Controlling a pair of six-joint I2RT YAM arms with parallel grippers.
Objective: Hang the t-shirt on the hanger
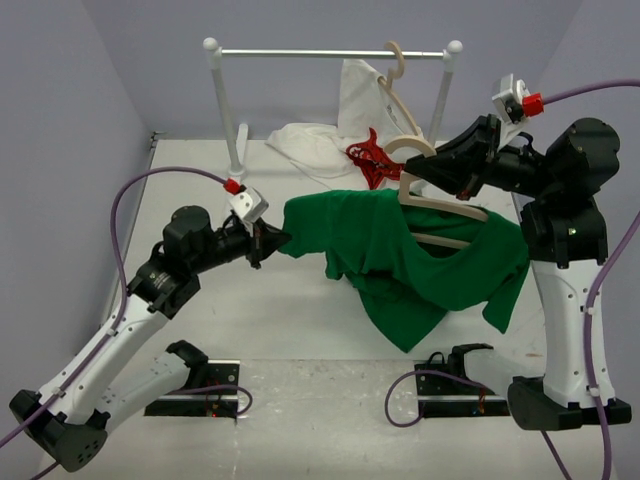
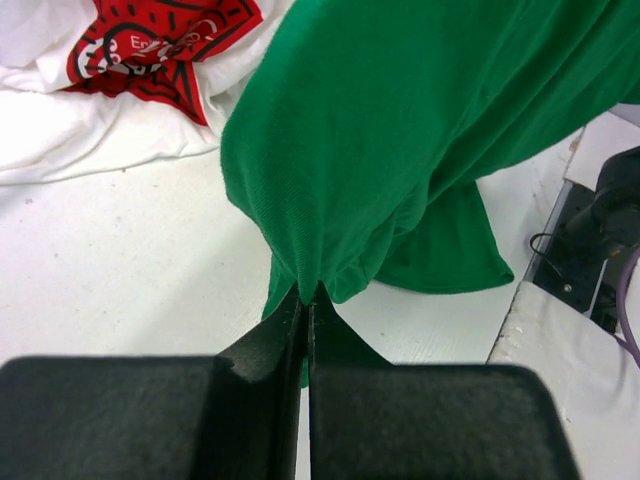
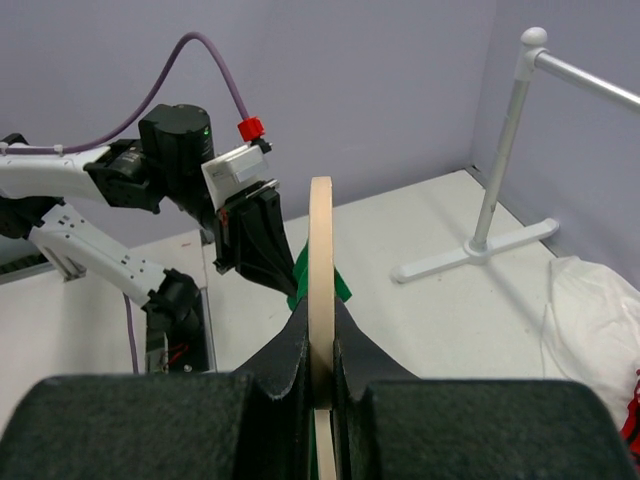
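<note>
Bright green plain cloth t-shirt (image 1: 400,250) is stretched between the two arms, its upper right part against the pale light-wood clothes hanger (image 1: 445,205). The right gripper (image 3: 320,325) is clamped on the hanger's thin wooden edge and holds it raised. The left gripper (image 2: 306,298) is closed tight, pinching a fold at the t-shirt's left end.

Two shirts are counted, green shirt (image 1: 400,250) and white shirt (image 1: 310,145); two hangers, held hanger (image 1: 450,208) and hung hanger (image 1: 405,105); one rack (image 1: 310,52).
</note>
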